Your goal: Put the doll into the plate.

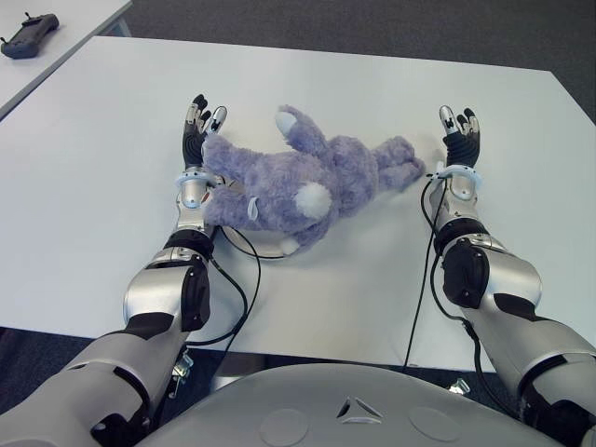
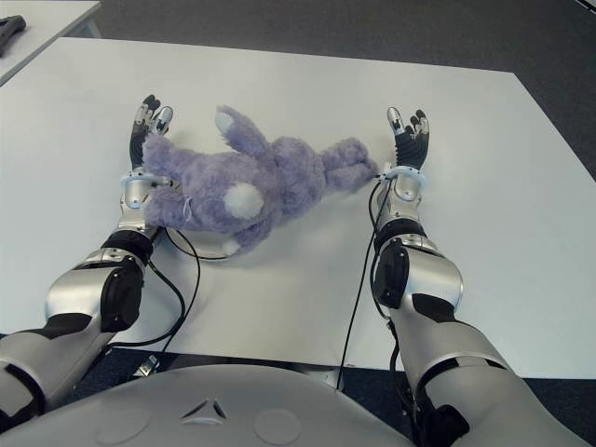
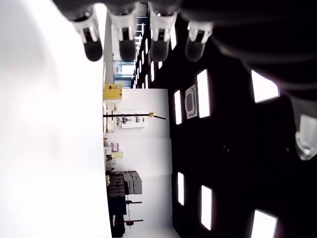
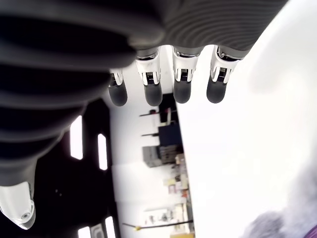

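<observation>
A purple plush doll (image 1: pixel 307 182) lies on its side on the white table (image 1: pixel 372 289), between my two hands. Its lower body covers most of a white plate (image 1: pixel 267 253); only the plate's near rim shows. My left hand (image 1: pixel 198 126) lies beside the doll's left end, fingers straight and spread, holding nothing. My right hand (image 1: pixel 459 130) is just right of the doll's ears, also open and apart from them. The left wrist view shows extended fingertips (image 3: pixel 126 47) with nothing between them. The right wrist view shows straight fingertips (image 4: pixel 153 91) and a bit of purple fur (image 4: pixel 297 213).
A black controller (image 1: pixel 29 37) sits on a second table at the far left. Black cables (image 1: pixel 244 289) run from both wrists toward the table's near edge (image 1: pixel 326 358). Dark floor lies beyond the far edge.
</observation>
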